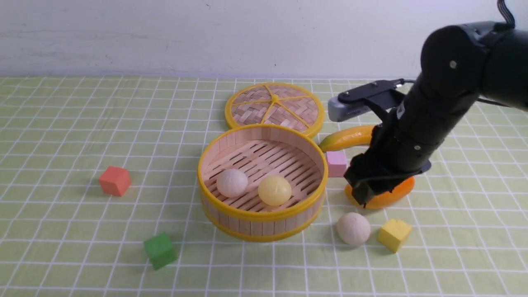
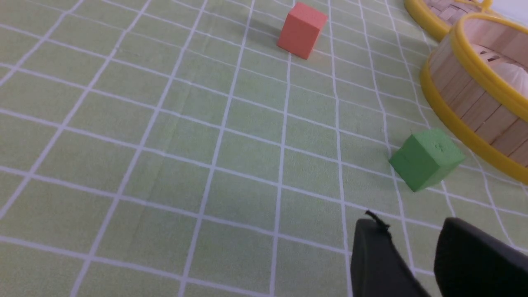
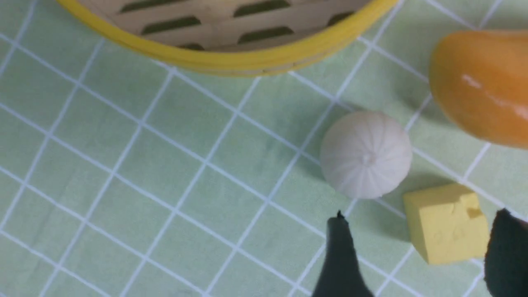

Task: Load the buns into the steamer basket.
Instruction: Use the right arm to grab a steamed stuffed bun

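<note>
Two of the three buns already sit inside the steamer basket (image 1: pixel 264 218): a pleated off-white bun (image 1: pixel 232 182) and, at its 3 o'clock, the smooth yellow bun (image 1: pixel 274 190). One pleated bun (image 1: pixel 354 229) lies outside on the tabletop (image 1: pixel 62 231), at about 4 o'clock from the basket and near its wall, so the step in hand appears to be the last pick.

The right gripper (image 1: pixel 363 197) hovers above the tabletop at roughly 12 o'clock from that bun, in front of the orange mango (image 1: pixel 398 193). Its jaws stand wide apart and hold nothing. In the right wrist view the gap between them is lined up over the yellow cube (image 3: pixel 447 222) more than over the bun, which lies just beside the cube, apart from it.

To do this well, the gripper should shift toward the basket side until the bun's crown is centred between the fingers, then descend straight. The finger on the cube side needs to drop into the narrow space between bun and cube without nudging either. A round bun is likely to roll if touched off-centre, so closing at its widest part seems safest, followed by a lift that clears the yellow rim.

The left gripper (image 2: pixel 412 251) is idle over bare cloth near the green cube (image 2: pixel 427 159), jaws slightly parted and empty.
</note>
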You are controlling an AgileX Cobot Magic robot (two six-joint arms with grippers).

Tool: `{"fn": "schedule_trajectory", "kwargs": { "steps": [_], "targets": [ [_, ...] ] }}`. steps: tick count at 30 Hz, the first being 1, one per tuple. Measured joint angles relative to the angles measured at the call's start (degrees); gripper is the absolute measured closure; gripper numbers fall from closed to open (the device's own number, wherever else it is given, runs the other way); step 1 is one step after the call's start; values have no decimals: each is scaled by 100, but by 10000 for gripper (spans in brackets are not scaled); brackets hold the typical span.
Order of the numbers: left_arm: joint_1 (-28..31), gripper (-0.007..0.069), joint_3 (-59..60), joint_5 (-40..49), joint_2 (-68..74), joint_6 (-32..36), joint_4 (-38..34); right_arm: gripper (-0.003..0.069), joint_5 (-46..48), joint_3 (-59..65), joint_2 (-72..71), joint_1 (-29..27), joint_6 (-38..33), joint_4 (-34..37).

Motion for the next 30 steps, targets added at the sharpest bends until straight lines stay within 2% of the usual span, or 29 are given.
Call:
{"fn": "schedule_trajectory", "kwargs": {
  "steps": [5, 10, 30],
  "targets": [
    [0, 407, 0, 0, 0, 0, 0, 334, -377, 131, 86, 11, -32, 11],
    [0, 407, 0, 0, 0, 0, 0, 392, -454, 142, 310, 11, -32, 79],
    [0, 389, 0, 0, 0, 0, 0, 403, -752, 158, 868, 11, -32, 127]
  ]
}}
